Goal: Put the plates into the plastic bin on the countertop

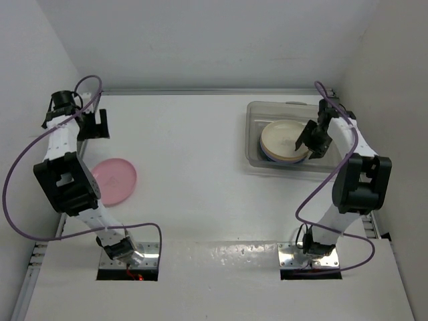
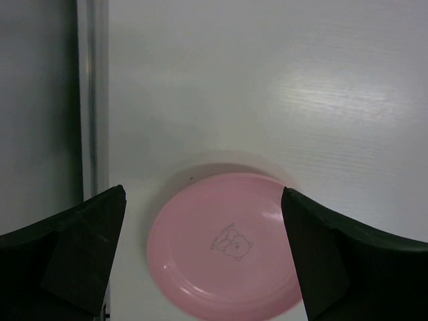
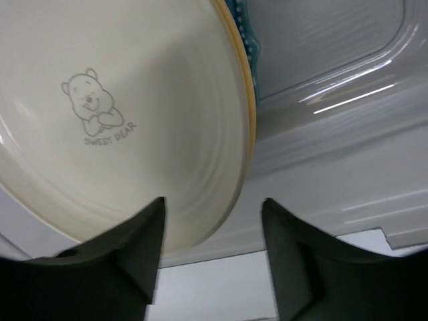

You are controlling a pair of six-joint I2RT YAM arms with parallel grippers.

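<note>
Pink plate (image 1: 112, 180): flat on countertop (image 1: 194, 174), left side, well apart from plastic bin (image 1: 267, 110).
Cream plate (image 1: 282, 139): top of stack inside plastic bin.
Left gripper (image 1: 93, 126): jaws spread wide, empty, raised near pink plate.
Right gripper (image 1: 307, 144): jaws parted, either side of cream plate's rim, not clamped.

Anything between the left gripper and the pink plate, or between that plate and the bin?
Nothing visible. The open left gripper has a clear line to the round pink plate. Bare white countertop runs from it to the clear plastic bin, where the right gripper hovers.
</note>
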